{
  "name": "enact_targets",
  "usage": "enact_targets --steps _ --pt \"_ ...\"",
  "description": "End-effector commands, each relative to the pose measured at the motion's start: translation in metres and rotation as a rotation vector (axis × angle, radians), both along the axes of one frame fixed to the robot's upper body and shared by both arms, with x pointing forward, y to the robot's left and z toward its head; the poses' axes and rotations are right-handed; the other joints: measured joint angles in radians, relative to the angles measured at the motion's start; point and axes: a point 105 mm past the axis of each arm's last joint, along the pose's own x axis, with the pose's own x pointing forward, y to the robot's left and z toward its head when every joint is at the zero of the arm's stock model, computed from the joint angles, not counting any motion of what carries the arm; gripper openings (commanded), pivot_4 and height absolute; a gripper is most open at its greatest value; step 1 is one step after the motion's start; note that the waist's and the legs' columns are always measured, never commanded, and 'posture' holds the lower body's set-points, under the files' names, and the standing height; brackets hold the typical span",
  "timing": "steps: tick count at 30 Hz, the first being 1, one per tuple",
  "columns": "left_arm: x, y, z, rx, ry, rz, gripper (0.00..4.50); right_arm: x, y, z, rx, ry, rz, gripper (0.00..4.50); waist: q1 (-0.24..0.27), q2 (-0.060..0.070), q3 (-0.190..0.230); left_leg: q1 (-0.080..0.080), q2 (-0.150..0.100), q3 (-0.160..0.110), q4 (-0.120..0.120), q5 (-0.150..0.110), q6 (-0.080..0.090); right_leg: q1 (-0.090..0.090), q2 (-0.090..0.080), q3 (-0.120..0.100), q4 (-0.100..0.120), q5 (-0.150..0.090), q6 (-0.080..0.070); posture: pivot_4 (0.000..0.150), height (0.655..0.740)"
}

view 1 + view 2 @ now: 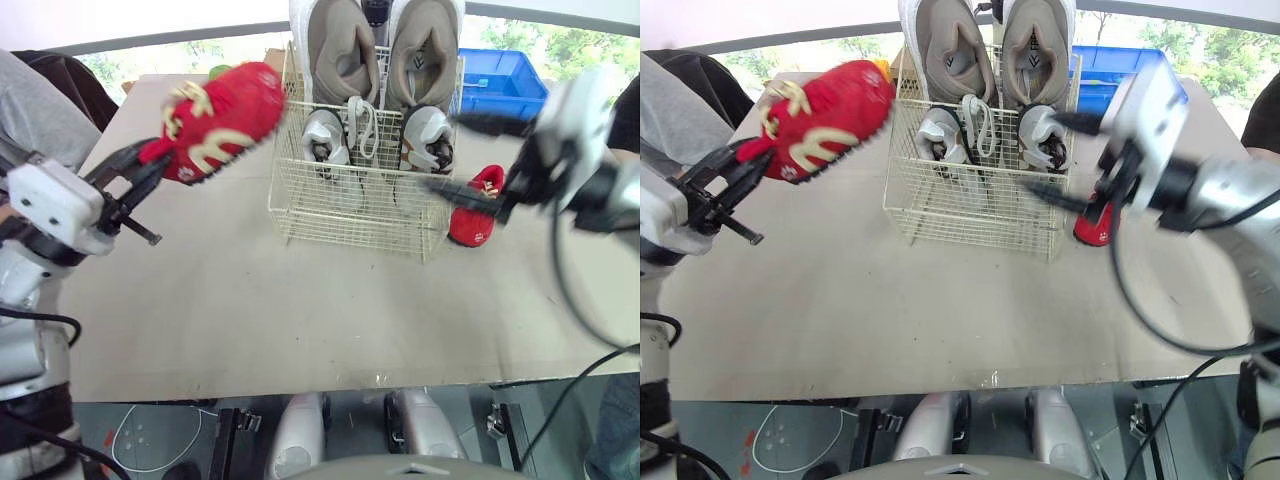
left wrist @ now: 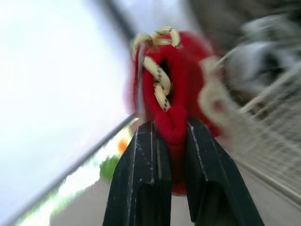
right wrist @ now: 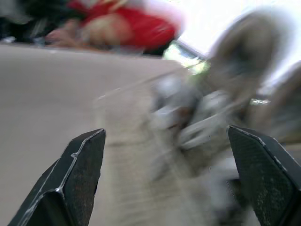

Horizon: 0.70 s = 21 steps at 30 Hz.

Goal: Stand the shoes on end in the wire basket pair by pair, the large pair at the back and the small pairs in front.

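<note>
Small red cream-laced shoe (image 1: 220, 120) is clamped in the left gripper (image 2: 171, 141) fingers beside the white wire basket (image 1: 350, 205), right gripper (image 3: 165, 132) fingers spread, so front-row placement is probably needed next.

- Red shoe (image 1: 220, 120): fuzzy, matt cloth, with laces of cream braided cord flecked dark.
- Wire basket (image 1: 350, 215): thin metal wire with a cream coating, faintly glossy.
- Large shoes (image 1: 345, 50): beige, matt, suede-like.
- Small grey shoes (image 1: 325, 140): smooth, with a silvery sheen.
- Table (image 1: 300, 310): smooth, matt beige top.
- Blue bin (image 1: 500, 80), on the table's far right corner: glossy plastic.
- Right gripper (image 3: 165, 131): fingers (image 3: 80, 174) black, matt and grainy.
</note>
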Motion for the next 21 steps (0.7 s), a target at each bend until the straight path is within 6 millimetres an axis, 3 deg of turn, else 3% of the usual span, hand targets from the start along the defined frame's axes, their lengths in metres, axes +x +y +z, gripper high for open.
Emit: enact_targets --steps 1,4,8,11,14,21 --pt "-0.006 -0.026 0.004 0.272 -0.141 -0.229 0.14 0.004 -0.005 0.031 0.022 0.058 -0.014 3.97 0.002 0.002 0.001 0.0 0.0 0.002 0.0 0.0 0.0 0.0 0.0 -0.001 0.0 -0.001 -0.001 0.15 0.74" --pt "0.002 -0.045 0.008 0.402 -0.238 -0.356 0.14 0.004 0.005 0.045 0.029 0.161 0.034 3.97 -0.001 0.002 0.001 -0.001 0.001 0.005 0.001 0.0 0.0 -0.001 0.001 0.0 0.001 -0.001 -0.001 0.15 0.74" --pt "0.008 -0.069 0.012 0.468 -0.325 -0.502 0.14 -0.001 0.026 0.04 -0.02 0.304 0.145 3.97 -0.004 0.002 0.001 -0.009 0.001 0.005 0.005 0.0 0.001 -0.006 0.007 0.001 0.001 0.002 0.004 0.15 0.74" --pt "0.014 -0.087 0.019 0.478 -0.409 -0.582 0.14 0.001 0.04 0.023 -0.06 0.454 0.219 3.97 -0.003 0.002 0.001 -0.014 0.0 0.007 0.007 -0.001 0.002 -0.012 0.008 0.003 0.003 0.003 0.006 0.15 0.74" --pt "0.017 -0.098 0.019 0.485 -0.448 -0.626 0.14 0.007 0.043 0.01 -0.065 0.592 0.234 3.97 -0.003 0.002 0.001 -0.016 0.001 0.007 0.008 -0.001 0.002 -0.013 0.011 0.003 0.003 0.004 0.007 0.15 0.74" --pt "0.018 -0.11 0.023 0.483 -0.499 -0.685 0.14 0.013 0.045 0.012 -0.028 0.75 0.258 3.97 -0.005 0.003 0.001 -0.018 0.002 0.006 0.008 -0.001 0.002 -0.016 0.013 0.004 0.004 0.004 0.006 0.15 0.74"
